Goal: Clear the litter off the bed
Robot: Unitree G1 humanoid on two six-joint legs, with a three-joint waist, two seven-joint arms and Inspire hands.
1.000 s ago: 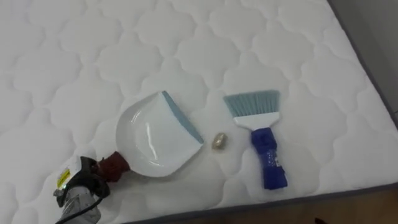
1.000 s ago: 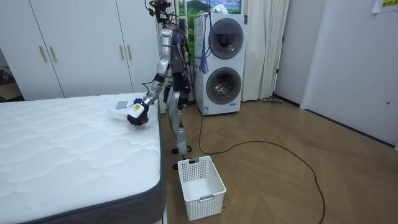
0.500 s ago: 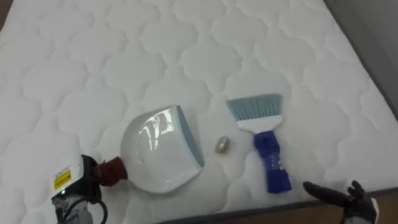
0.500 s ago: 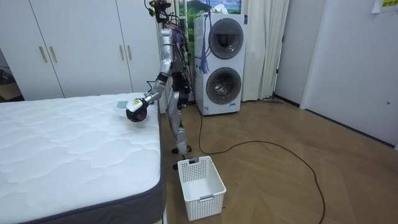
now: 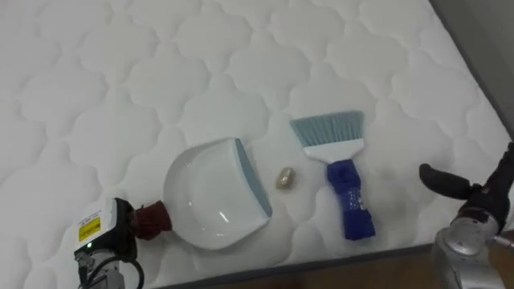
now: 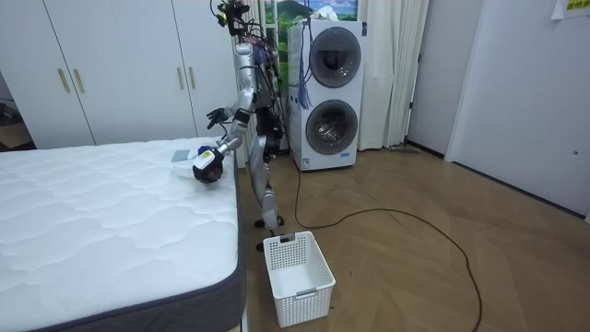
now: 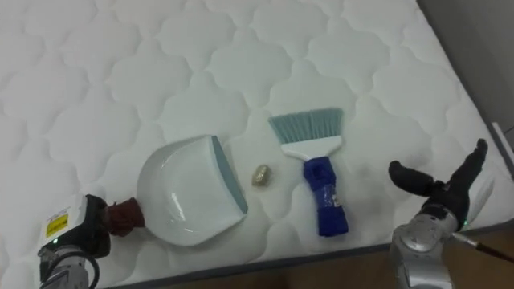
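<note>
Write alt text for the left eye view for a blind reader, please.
The left robot hand grips a dustpan by its red handle on a quilted mattress. A tan scrap lies between dustpan and blue brush; the right robot hand hangs open nearby.

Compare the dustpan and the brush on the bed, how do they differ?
The dustpan is white, wide and rounded; the brush is narrow, with a blue handle. The left hand grips the dustpan's handle; the brush lies free, the open right hand beside it, apart. Both rest on the mattress, either side of a small beige scrap.
</note>
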